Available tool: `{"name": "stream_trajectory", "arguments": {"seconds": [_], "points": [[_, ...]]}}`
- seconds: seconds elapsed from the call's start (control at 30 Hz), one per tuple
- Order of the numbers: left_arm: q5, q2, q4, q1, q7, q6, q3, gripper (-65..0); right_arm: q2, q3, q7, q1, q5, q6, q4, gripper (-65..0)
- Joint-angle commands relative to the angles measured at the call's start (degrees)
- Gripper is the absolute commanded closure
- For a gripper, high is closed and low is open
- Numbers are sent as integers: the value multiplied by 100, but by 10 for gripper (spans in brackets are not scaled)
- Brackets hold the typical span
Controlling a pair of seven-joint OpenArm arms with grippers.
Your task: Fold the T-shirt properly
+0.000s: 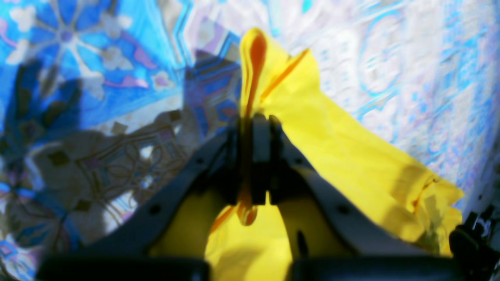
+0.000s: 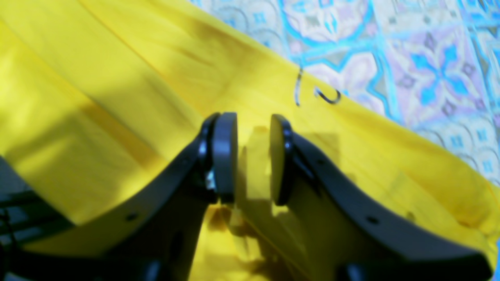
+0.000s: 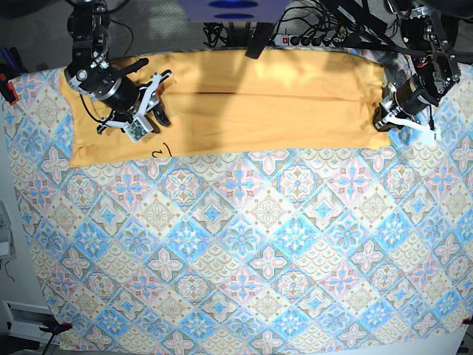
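Covering the table, patterned tablecloth (image 3: 244, 251), T-shirt (image 3: 259, 103) at far edge, left jaws pinching it, right jaws parted, cables (image 3: 325, 29) behind.

one t-shirt (image 3: 251, 103), one tablecloth (image 3: 244, 244), two pincers, left pincer (image 3: 386, 118), right pincer (image 3: 148, 111)

Tablecloth (image 3: 244, 251): blue-and-pink tile pattern, covered the table. Power strip (image 3: 307, 41) with tangled black cables (image 3: 325, 18) lay beyond the far edge. Red clamp (image 3: 9, 90) gripped the cloth's left edge.
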Motion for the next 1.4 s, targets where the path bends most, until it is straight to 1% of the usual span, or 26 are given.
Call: {"name": "stream_trajectory", "arguments": {"seconds": [0.0, 0.23, 0.27, 0.4, 0.5, 0.6, 0.77, 0.9, 1.03, 1.1, 1.37], "points": [[-112, -75, 263, 4, -70, -55, -13, 0, 58, 22, 126, 8, 73, 12, 109, -146], [-112, -13, 1010, 47, -61, -55, 31, 0, 58, 57, 126, 8, 73, 12, 109, -146], [-120, 48, 1045, 47, -61, -55, 137, 0, 58, 128, 126, 8, 73, 12, 109, -146], [-120, 101, 1054, 21, -70, -55, 594, 0, 58, 251, 126, 8, 73, 12, 109, -146], [-129, 294, 1054, -5, -105, -55, 1077, 0, 58, 365, 126, -1, 73, 12, 109, -146], [-120, 628, 1054, -137, -105, -55, 1288, 0, 58, 418, 126, -45, 73, 12, 109, -146], [-112, 971, 1054, -348, -114, -55, 1728, 0, 58, 444, 126, -72, 73, 12, 118, -146], [-85, 1270, 1037, -410, -114, -55, 1930, 0, 58, 444, 126, -72, 73, 12, 118, -146], [-68, 1455, 1010, -445, -123, -55, 2053, 0, 84, 444, 126, -72, 73, 12, 118, -146], [-41, 1516, 966, -445, -114, -55, 2062, 0, 84, 444, 126, -72, 73, 12, 118, -146], [-68, 1490, 641, -542, -79, -55, 2071, 0, 93, 444, 135, -63, 73, 12, 118, -146]]}}
